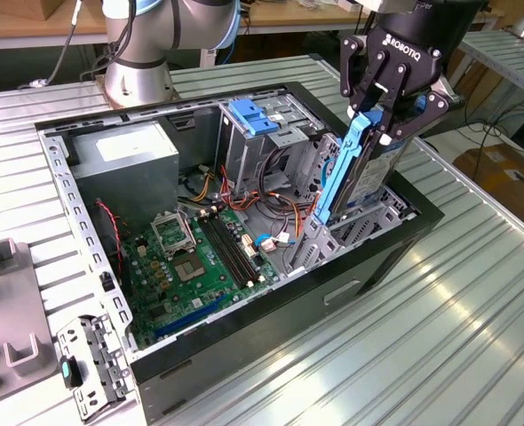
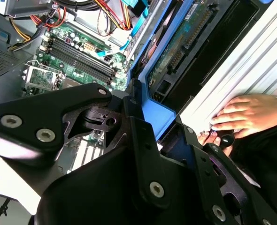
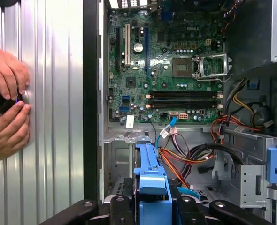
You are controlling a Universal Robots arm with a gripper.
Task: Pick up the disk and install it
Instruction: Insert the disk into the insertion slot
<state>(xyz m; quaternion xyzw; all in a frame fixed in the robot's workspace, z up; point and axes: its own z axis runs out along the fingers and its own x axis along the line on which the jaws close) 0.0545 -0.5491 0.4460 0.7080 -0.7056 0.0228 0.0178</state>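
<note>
1. The claw [image 1: 382, 124] is pressed shut on the upper end of the disk [image 1: 376, 173], pinching it.
2. The disk is steeply tilted, nearly on edge, with its blue side rail [image 1: 340, 169] facing the exterior view's left.
3. The disk's lower end sits at the mouth of the metal bay [image 1: 369, 217], at the exterior view's right end of the open computer case [image 1: 271, 297].
4. The case lies on the ribbed metal counter [image 1: 457, 328].
5. The motherboard [image 1: 200, 253] lies flat inside the case, left of the disk in the exterior view.
6. The grey power supply box [image 1: 124, 158] sits in the case's far left corner in the exterior view.
7. The blue latch [image 1: 251, 117] tops the drive cage, far side, apart from the disk.
8. In the second wrist view, the disk's green circuit board [image 2: 185, 42] shows.
9. In the first wrist view, a person's hand [image 3: 7, 70] and a second hand [image 3: 7, 133] hold a small black object [image 3: 0, 99] on the counter beside the case.
</note>
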